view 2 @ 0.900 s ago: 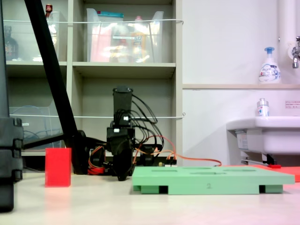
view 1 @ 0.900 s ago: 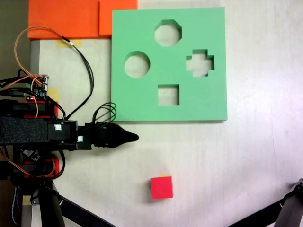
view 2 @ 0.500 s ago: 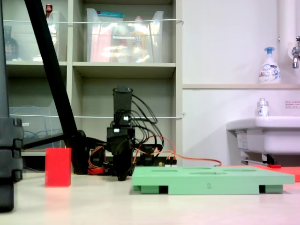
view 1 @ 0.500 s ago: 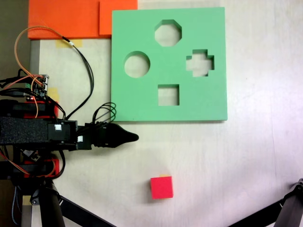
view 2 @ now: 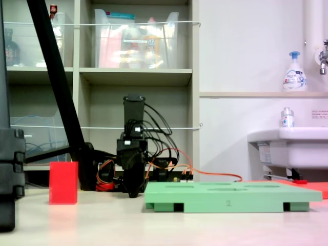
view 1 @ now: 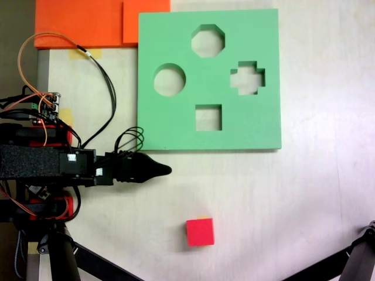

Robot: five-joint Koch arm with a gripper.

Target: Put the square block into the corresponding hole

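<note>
I log: red block [view 1: 200, 232] loose on the worktop [view 1: 304, 193], square hole [view 1: 208, 117] vacant in green board [view 1: 176, 126], pincer [view 1: 166, 170] empty, state untellable, parked near both.

The green board [view 1: 170, 126] and the red square block [view 1: 200, 232] look like matt, fine-grained foam, as do the orange sheets [view 1: 82, 20] at eleven o'clock. The tool [view 1: 166, 170] is smooth black plastic with a dull sheen. The surface [view 1: 263, 199] is pale, smooth and faintly glossy; the sink [view 2: 287, 148] looks like glazed ceramic.
</note>
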